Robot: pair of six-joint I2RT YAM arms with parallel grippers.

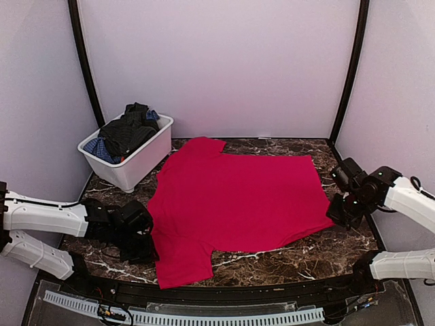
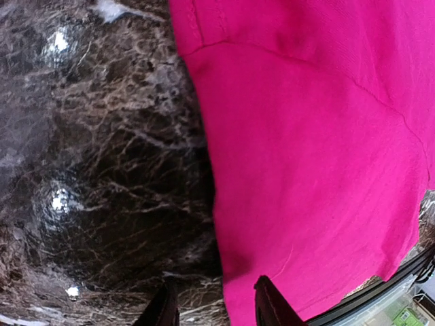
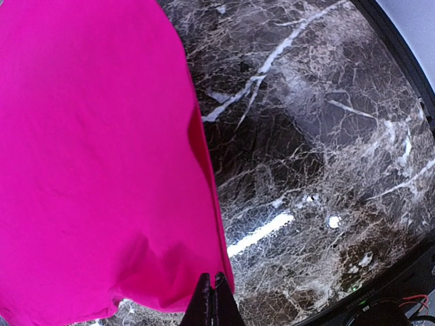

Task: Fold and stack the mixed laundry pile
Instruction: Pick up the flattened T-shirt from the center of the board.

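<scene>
A bright red cloth (image 1: 238, 197), a T-shirt, lies spread flat on the dark marble table (image 1: 326, 251). My left gripper (image 1: 145, 250) is open at the shirt's near left sleeve. In the left wrist view (image 2: 216, 297) one finger is over the marble and the other over the red cloth (image 2: 312, 149). My right gripper (image 1: 341, 213) is at the shirt's near right corner. In the right wrist view (image 3: 212, 284) its fingers are pressed together on the puckered hem of the red cloth (image 3: 88, 149). A dark charcoal shirt (image 1: 126, 132) and a blue checked garment (image 1: 100, 149) lie in the bin. A small orange piece shows.
The white plastic bin (image 1: 146, 155) stands at the back left, next to the shirt's far sleeve. Pale walls with black poles (image 1: 348, 75) enclose the table. A black rail and a white slotted strip (image 1: 204, 316) run along the near edge.
</scene>
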